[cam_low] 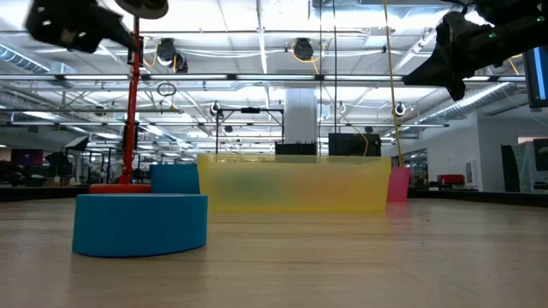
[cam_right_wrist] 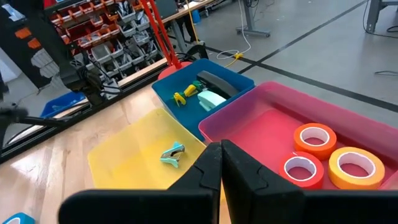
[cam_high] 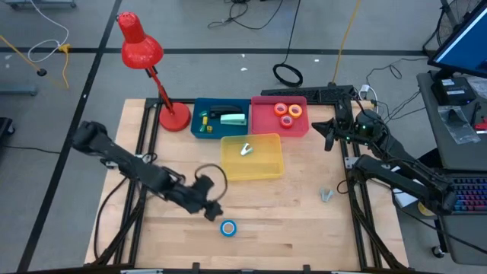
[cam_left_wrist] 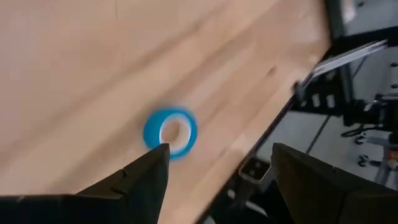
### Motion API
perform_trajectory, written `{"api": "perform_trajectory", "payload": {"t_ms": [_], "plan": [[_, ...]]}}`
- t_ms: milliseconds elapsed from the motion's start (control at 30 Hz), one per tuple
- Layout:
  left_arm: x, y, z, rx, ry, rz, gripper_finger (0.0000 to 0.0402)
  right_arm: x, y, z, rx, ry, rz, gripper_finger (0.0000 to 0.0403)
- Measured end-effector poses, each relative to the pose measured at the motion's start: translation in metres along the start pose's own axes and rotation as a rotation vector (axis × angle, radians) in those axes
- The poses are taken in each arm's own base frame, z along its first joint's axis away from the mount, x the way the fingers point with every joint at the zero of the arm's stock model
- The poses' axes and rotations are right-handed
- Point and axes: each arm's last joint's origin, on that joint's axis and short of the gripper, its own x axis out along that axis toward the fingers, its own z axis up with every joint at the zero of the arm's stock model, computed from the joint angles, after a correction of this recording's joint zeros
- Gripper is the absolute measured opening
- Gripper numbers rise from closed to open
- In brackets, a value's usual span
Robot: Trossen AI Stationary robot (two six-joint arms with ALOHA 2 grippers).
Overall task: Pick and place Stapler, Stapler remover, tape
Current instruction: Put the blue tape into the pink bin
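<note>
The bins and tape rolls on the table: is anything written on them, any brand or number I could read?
None can be read.
Red bin, blue bin, yellow bin: plain walls, no labels.
Tape rolls: no print visible.
Shelf bins in the room behind: too small to read.

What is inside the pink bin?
Three tape rolls lie in the pink bin: an orange roll, a red roll and a yellow-orange roll. The right gripper hides part of the bin's floor.

Even overhead light, soft shadows; the left wrist view is motion-blurred.
</note>
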Motion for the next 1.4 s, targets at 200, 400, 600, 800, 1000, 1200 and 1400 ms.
{"api": "perform_trajectory", "payload": {"t_ms": [200,400,600,800,1000,1200,1400], "plan": [[0.039,0.007,-0.015,-0.137,0.124,0.084,0.0278,0.000,0.000,0.000,-0.037,0.000,0.000,0.0001],[0.058,0.015,-0.017,-0.159,0.098,0.153,0.0278,0.000,0.000,0.000,-0.046,0.000,0.000,0.0001],[0.077,0.021,-0.020,-0.171,0.114,0.178,0.0278,0.000,0.000,0.000,-0.046,0.000,-0.001,0.0001],[0.097,0.024,-0.024,-0.176,0.140,0.168,0.0278,0.000,0.000,0.000,-0.065,0.000,-0.002,0.0002],[0.111,0.031,-0.025,-0.214,0.142,0.209,0.0278,0.001,-0.001,0.000,-0.075,-0.003,-0.030,0.0002],[0.128,0.044,-0.030,-0.254,0.201,0.291,0.0278,0.001,-0.001,0.000,-0.075,-0.003,-0.029,0.0001],[0.135,0.052,-0.031,-0.294,0.218,0.355,0.0260,0.001,-0.001,0.000,-0.093,-0.003,-0.029,0.0001]]}}
